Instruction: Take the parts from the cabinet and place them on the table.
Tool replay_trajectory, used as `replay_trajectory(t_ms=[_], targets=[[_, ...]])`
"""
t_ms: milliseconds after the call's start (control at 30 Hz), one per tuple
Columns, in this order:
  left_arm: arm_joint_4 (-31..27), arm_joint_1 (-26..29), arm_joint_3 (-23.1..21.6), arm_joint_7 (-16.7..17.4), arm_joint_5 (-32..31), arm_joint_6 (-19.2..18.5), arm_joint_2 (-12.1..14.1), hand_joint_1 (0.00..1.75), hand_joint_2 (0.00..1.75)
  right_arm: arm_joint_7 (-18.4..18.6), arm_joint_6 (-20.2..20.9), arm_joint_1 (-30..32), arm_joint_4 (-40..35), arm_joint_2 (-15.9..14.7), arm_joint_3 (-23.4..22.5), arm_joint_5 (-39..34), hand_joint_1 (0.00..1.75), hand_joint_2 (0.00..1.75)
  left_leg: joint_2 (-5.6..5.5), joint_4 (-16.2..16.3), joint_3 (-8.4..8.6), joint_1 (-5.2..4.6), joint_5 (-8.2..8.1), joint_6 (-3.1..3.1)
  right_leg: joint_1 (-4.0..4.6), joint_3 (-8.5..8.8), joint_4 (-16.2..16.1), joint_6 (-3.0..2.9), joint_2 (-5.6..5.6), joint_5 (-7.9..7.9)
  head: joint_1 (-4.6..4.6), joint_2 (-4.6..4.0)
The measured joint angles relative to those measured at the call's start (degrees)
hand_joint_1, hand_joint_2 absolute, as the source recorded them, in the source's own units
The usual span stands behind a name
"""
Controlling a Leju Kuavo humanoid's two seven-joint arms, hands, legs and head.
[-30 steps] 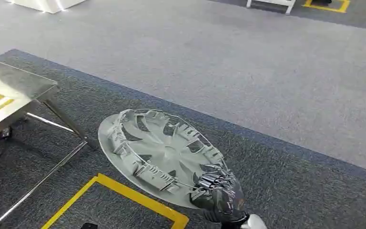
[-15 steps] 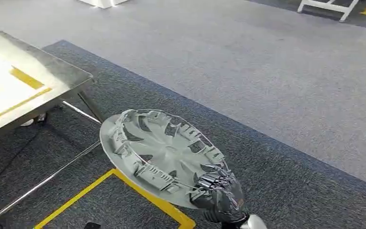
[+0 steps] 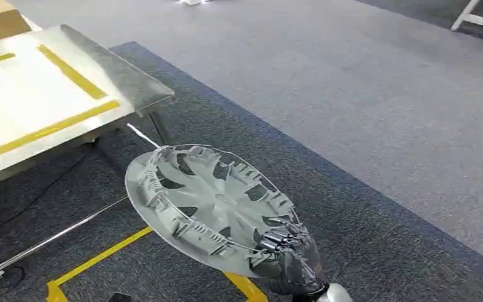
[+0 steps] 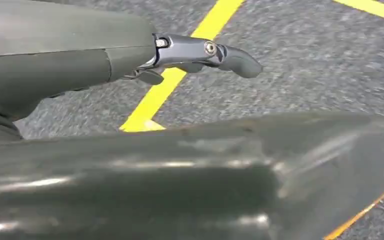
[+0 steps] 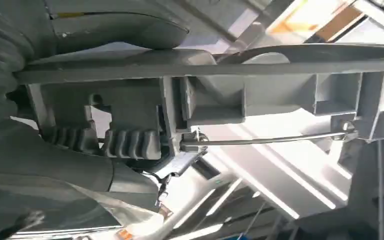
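Your right hand (image 3: 289, 258) grips the rim of the grey wheel cover (image 3: 210, 204), holding it tilted above the dark carpet (image 3: 365, 233). The steel table (image 3: 50, 107) stands off to the left. Your left hand (image 4: 205, 52) holds nothing, fingers loosely extended.

Silver-grey hubcap (image 3: 210, 204), steel table (image 3: 132, 88) striped yellow, dark grey carpet (image 3: 365, 226).

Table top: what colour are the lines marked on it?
Yellow lines on the table top, best in the head view.
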Motion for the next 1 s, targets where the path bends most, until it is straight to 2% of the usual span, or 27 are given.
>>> replay_trajectory(t_ms=[33,67,100,133,167,200,233,267,300,333,367,433,467,500,533,567,600,633,667,700,733,767,800,833,867,967,1000], targets=[[0.0,-0.2,0.0,0.0,0.0,0.0,0.0,0.00,0.00,0.0,0.0,0.1,-0.2,0.0,-0.1,0.0,1.75,1.75,-0.59,0.0,0.01,0.17,0.02,0.51,-0.07,-1.27,2.8,-0.05,2.76,-1.79,0.20,0.00],[0.0,-0.4,0.0,0.0,0.0,0.0,0.0,0.00,0.00,0.0,0.0,0.1,-0.2,0.0,-0.2,0.0,1.75,1.75,-1.32,0.0,-0.03,0.18,0.01,0.73,-0.08,-3.52,7.3,0.01,4.16,-3.84,0.57,0.00],[0.0,-0.4,0.0,0.0,0.0,0.0,-0.1,0.00,0.00,0.0,0.0,0.2,-0.2,0.0,-0.2,0.0,1.75,1.75,-1.95,0.0,-0.01,0.15,-0.02,0.79,-0.07,-6.07,12.1,0.07,4.83,-5.76,0.61,0.00],[0.0,-0.4,0.0,0.0,-0.1,0.0,-0.2,0.00,0.00,0.0,0.0,0.2,-0.2,0.0,-0.2,0.0,1.75,1.75,-2.70,0.0,0.03,0.06,-0.06,0.85,-0.02,-8.53,16.2,0.11,5.08,-6.81,0.57,0.00],[0.0,-0.3,0.0,0.0,0.0,0.0,-0.2,0.00,0.00,0.0,0.0,0.3,-0.2,0.0,-0.2,0.0,1.75,1.75,-3.37,0.0,0.12,-0.01,-0.09,0.88,-0.01,-9.82,17.6,0.06,5.12,-6.36,0.61,0.00],[0.0,-0.3,0.0,0.0,0.0,0.0,-0.2,0.00,0.00,0.0,0.0,0.4,-0.2,0.0,-0.3,0.0,1.75,1.75,-4.20,0.0,0.26,-0.05,-0.13,0.91,0.01,-9.73,16.2,-0.07,5.17,-4.43,0.55,0.00],[0.0,-0.2,0.0,0.0,-0.1,0.0,-0.2,0.00,0.00,0.0,0.0,0.4,-0.2,0.0,-0.3,0.0,1.75,1.75,-5.05,0.0,0.44,-0.06,-0.21,0.90,0.00,-8.36,12.4,-0.22,5.33,-1.49,0.61,0.00],[0.0,-0.3,0.0,0.0,0.0,0.0,-0.2,0.00,0.00,0.0,0.0,0.4,-0.2,0.0,-0.3,0.0,1.75,1.75,-5.88,0.0,0.69,-0.05,-0.31,0.76,-0.01,-6.10,7.0,-0.48,5.83,1.70,0.59,0.00],[0.0,-0.3,0.0,0.0,0.0,0.0,-0.3,0.00,0.00,0.0,0.0,0.4,-0.2,0.0,-0.3,0.0,1.75,1.75,-6.50,0.1,0.79,0.00,-0.45,0.56,-0.12,-4.08,2.1,-0.67,7.66,3.99,0.61,0.00],[0.0,-0.4,0.0,0.0,0.0,0.0,-0.3,0.00,0.00,0.0,0.0,0.3,-0.1,0.0,-0.3,0.0,1.75,1.75,-6.95,0.3,0.54,-0.28,-0.56,0.29,-0.37,-3.38,0.6,-0.92,10.48,3.06,0.42,0.00],[0.0,-0.4,0.0,0.0,0.0,0.0,-0.3,0.00,0.00,0.0,0.0,0.4,-0.3,0.0,-0.3,0.0,1.75,1.75,-7.63,0.5,0.17,-0.03,-0.54,0.05,-0.46,-2.65,-0.2,-0.95,10.06,3.03,0.46,0.00],[0.0,-0.2,0.0,0.0,-0.1,0.0,-0.3,0.00,0.00,-0.1,0.0,0.4,-0.3,0.0,-0.3,0.1,1.75,1.75,-8.60,0.2,-0.03,0.40,-0.24,-0.76,0.01,-2.58,-0.1,-1.33,9.27,3.02,0.57,0.00],[0.0,-0.1,0.0,0.0,-0.1,0.0,-0.3,0.00,0.00,-0.2,0.0,0.5,-0.3,0.0,-0.3,0.1,1.75,1.75,-9.26,0.2,-0.11,0.21,-0.30,-1.06,-0.33,-2.30,-0.5,-1.66,8.62,3.13,0.42,0.00],[0.0,0.0,0.0,0.1,-0.1,0.0,-0.1,0.00,0.00,-0.3,0.0,0.5,-0.5,0.2,-0.4,0.2,1.75,1.75,-8.21,0.8,-0.02,0.15,-0.83,-1.20,-0.62,-1.89,-0.8,-1.88,7.67,3.26,0.64,0.00],[0.0,-0.1,0.0,0.1,-0.1,0.0,-0.3,0.00,0.00,-0.4,0.0,0.7,-0.6,0.2,-0.6,0.2,1.75,1.75,-5.46,2.6,-0.82,-0.05,-2.08,-1.73,-0.67,-1.61,-1.0,-2.29,7.15,3.08,-0.09,0.00],[0.0,-0.3,0.0,0.1,-0.1,0.0,-0.3,0.00,0.00,-0.7,0.0,0.8,-0.7,0.4,-0.8,0.3,1.75,1.75,-3.87,6.1,-2.53,0.14,-4.08,-2.15,-0.62,-1.46,-1.0,-2.48,6.28,2.99,-0.28,0.00],[0.0,-0.4,0.0,0.1,-0.2,0.0,-0.3,0.00,0.00,-0.9,0.0,0.7,-0.7,0.4,-0.9,0.4,1.75,1.75,-3.00,11.2,-4.96,0.43,-6.45,-2.49,-0.54,-1.28,-1.0,-2.64,5.38,2.82,-0.26,0.00],[0.0,-0.5,0.0,0.1,-0.2,0.0,-0.3,0.00,0.00,-1.1,0.0,0.7,-0.7,0.4,-1.1,0.5,1.75,1.75,-2.73,15.1,-6.86,0.60,-7.82,-2.71,-0.53,-1.19,-1.0,-2.65,4.67,2.68,-0.26,0.00],[0.0,-0.4,0.0,0.1,-0.2,0.0,-0.3,0.00,0.00,-1.3,0.0,0.7,-0.7,0.5,-1.2,0.7,1.75,1.75,-2.68,17.4,-8.13,0.77,-8.09,-2.95,-0.55,-1.07,-1.0,-2.63,3.93,2.51,-0.28,0.00],[0.0,-0.2,0.0,0.1,-0.1,0.0,-0.3,0.00,0.00,-1.4,0.0,0.7,-0.7,0.6,-1.2,0.9,1.75,1.75,-2.65,16.9,-7.94,0.95,-6.95,-3.13,-0.58,-0.87,-1.0,-2.56,3.28,2.35,-0.28,0.00],[0.0,-0.2,0.0,0.1,-0.1,0.0,-0.3,0.00,0.00,-1.6,0.0,0.6,-0.7,0.8,-1.4,1.0,1.75,1.75,-2.50,14.1,-6.66,1.09,-4.74,-3.20,-0.60,-0.64,-0.9,-2.48,2.64,2.17,-0.28,0.00],[0.0,-0.2,0.0,0.1,-0.1,0.0,-0.2,0.00,0.00,-1.9,0.0,0.5,-0.7,1.0,-1.5,1.1,1.75,1.75,-2.07,9.3,-4.37,1.17,-1.94,-3.17,-0.63,-0.28,-0.9,-2.33,2.00,1.96,-0.26,0.00],[0.0,-0.2,0.0,0.1,-0.1,0.0,-0.2,0.00,0.00,-2.1,0.0,0.4,-0.7,1.1,-1.6,1.2,1.75,1.75,-0.83,4.3,-1.92,1.16,0.53,-3.07,-0.65,0.12,-0.9,-2.12,1.52,1.69,-0.28,0.00],[0.0,-0.3,0.0,0.2,-0.1,-0.1,-0.3,0.00,0.00,-2.3,0.0,0.2,-0.7,1.2,-1.6,1.2,1.75,1.75,2.22,1.6,-0.51,0.74,0.47,-2.94,-0.40,0.31,-1.0,-1.79,1.13,1.46,-0.30,0.00],[0.0,-0.6,0.0,0.3,-0.2,-0.2,-0.3,0.00,0.00,-2.3,0.0,0.2,-0.8,1.3,-1.6,1.2,1.75,1.75,2.82,0.4,-0.41,0.12,0.10,-2.28,0.09,0.22,-0.7,-1.30,0.69,1.15,-0.59,0.00],[0.0,-0.6,-0.1,0.7,-0.1,-0.2,-0.4,0.00,0.00,-2.3,0.0,0.0,-1.1,1.4,-1.6,1.1,1.75,1.75,1.16,0.7,-0.96,0.05,-0.07,-1.16,0.17,0.85,-1.3,-0.54,-1.23,0.98,-0.06,0.00],[0.0,-0.6,-0.1,0.9,-0.1,-0.2,-0.3,0.00,0.00,-2.3,0.0,-0.1,-1.1,1.4,-1.6,0.8,1.75,1.75,0.39,0.3,-0.67,0.47,0.22,-0.52,-0.09,0.76,-1.1,0.02,-0.91,0.49,-0.04,0.00]])
